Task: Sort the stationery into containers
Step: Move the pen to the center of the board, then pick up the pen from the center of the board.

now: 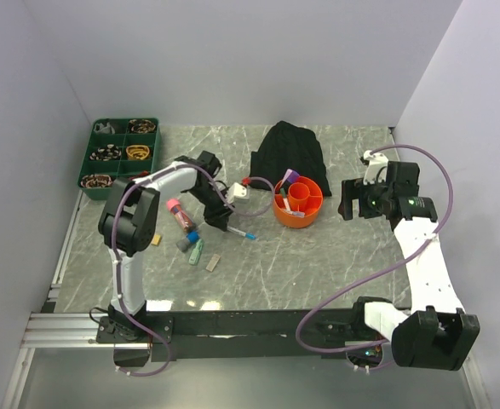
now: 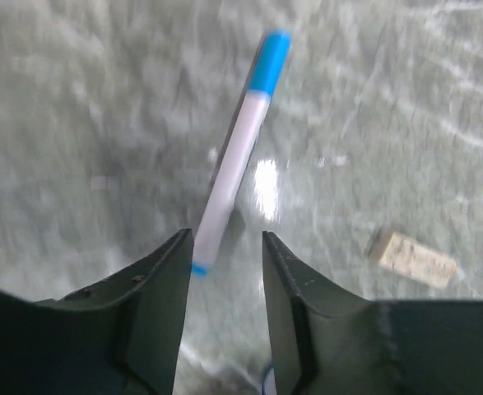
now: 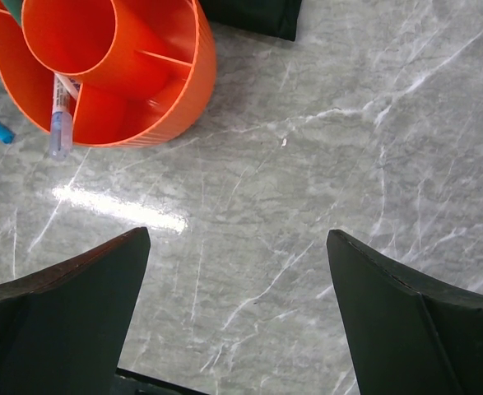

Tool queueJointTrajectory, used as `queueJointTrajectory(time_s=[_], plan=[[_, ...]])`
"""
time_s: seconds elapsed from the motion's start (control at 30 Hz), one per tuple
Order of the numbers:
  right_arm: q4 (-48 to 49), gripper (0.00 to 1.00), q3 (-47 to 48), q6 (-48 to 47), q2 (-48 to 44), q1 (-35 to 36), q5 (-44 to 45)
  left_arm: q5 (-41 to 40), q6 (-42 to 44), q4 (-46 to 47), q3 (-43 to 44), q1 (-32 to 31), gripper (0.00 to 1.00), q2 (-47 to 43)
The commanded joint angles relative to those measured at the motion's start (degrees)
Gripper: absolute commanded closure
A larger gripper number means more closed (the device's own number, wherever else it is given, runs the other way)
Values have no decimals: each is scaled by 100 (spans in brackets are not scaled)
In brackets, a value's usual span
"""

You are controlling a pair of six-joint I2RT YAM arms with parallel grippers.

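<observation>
From above, I see the green tray [image 1: 120, 153] far left of the orange tub [image 1: 299, 202], with coiled rubber bands [image 1: 137, 152] in its cells. Left wrist: my left gripper [image 2: 227, 243] stands slightly parted around the end of a blue-capped pen [image 2: 237, 160] on the table. Right wrist: my right gripper [image 3: 237, 271] gapes wide beside the tub, which has one capped pen [image 3: 60, 111] in an outer compartment.

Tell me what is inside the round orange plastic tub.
A thin white pen leans in one outer compartment of the orange tub; a purple-capped marker stands in another. The central tube looks empty where visible; walls hide part of the compartment floors.
</observation>
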Motion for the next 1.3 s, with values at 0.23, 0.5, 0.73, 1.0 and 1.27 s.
queueJointTrajectory(time_s=[0.23,0.5,0.73,1.0,1.27], plan=[[-10,3,-93,36,-370,-20,-20,32,-544,1162,-159,-840,47,-236],[42,3,-401,63,-616,-20,-64,-372,-1238,1602,-142,-1042,52,45],[25,3,-559,-16,-810,-28,-28,-979,-1362,1708,-299,-1420,55,107],[-2,3,-630,-87,-950,-20,-55,-1628,-1870,1585,-186,-1578,60,378],[-63,3,-533,-104,-994,-20,-98,-1718,-2205,1585,-414,-1543,75,441]])
